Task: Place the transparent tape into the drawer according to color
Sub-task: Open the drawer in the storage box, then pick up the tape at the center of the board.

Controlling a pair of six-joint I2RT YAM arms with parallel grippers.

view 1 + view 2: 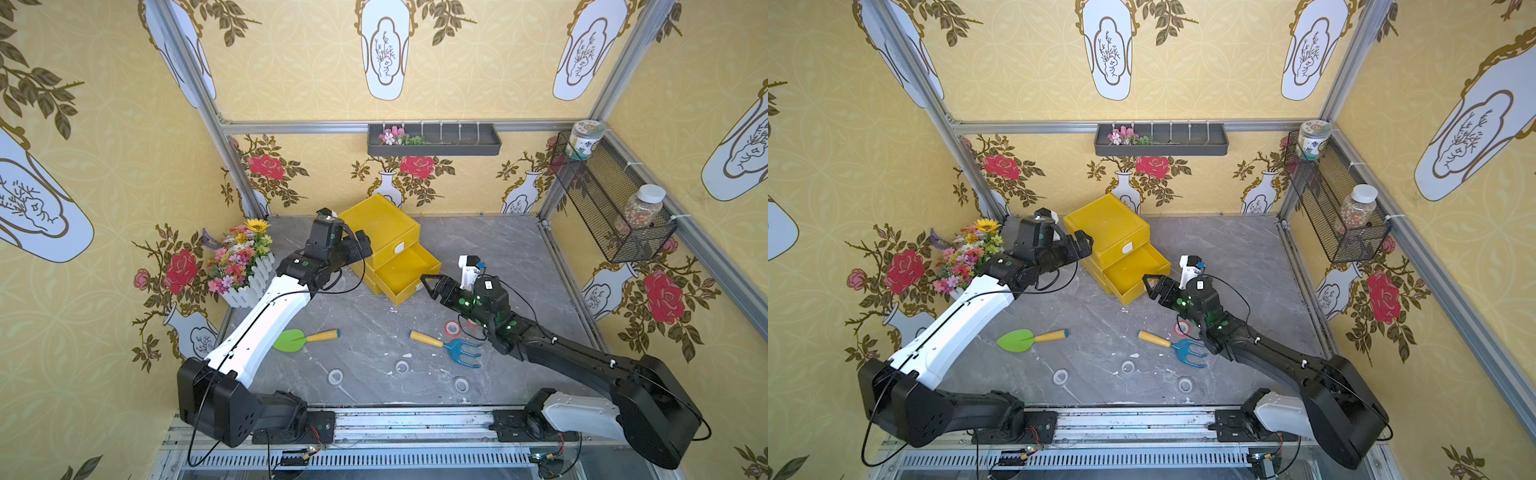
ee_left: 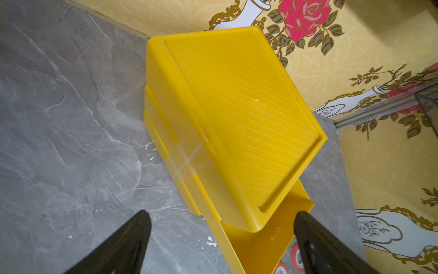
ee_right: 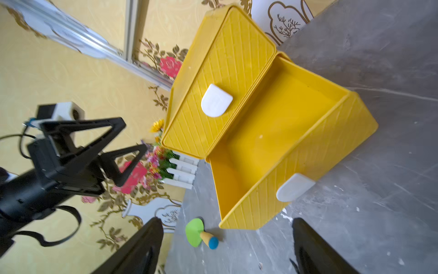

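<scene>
Nearest my side, three clear-grey tape rolls lie flat in a loose row on the tabletop, well apart from one another. Each is a small see-through ring with a pale core, faint against the grey marble.

Further in, a green shovel and a blue rake lie between that row and the drawers. Just beyond the rake's tines lies a red tape roll. The left wrist view shows a second red roll just beside it. The red tint makes these two easy to pick out.

The right claw hovers just in front of the open drawer, jaws spread and holding nothing. The drawer's interior shows bare in the right wrist view.

The left claw is also spread and empty, at the near left corner of the yellow drawer unit. The top drawer is shut.

Status, as I judge it:
- Five rolls are on the tabletop, none in the open drawer.
- No yellowish-green roll is in view, and I cannot tell whether the shut drawers hold any.
- At least the grey and red groups are left to sort, so the task is far from complete.
</scene>
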